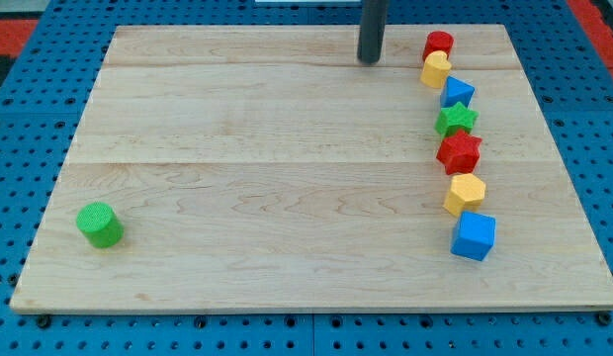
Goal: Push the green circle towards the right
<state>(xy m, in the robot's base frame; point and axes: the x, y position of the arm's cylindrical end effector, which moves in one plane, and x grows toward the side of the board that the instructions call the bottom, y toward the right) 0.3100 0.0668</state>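
The green circle (99,224) is a short green cylinder near the bottom left corner of the wooden board (267,168). My tip (370,61) is the lower end of a dark rod near the view's top, right of centre. It is far from the green circle, up and to the right of it, and touches no block.
A column of blocks runs down the view's right: a red cylinder (438,44), a yellow block (436,69), a blue block (458,93), a green star (456,120), a red star (459,152), a yellow hexagon (465,193) and a blue cube (474,235).
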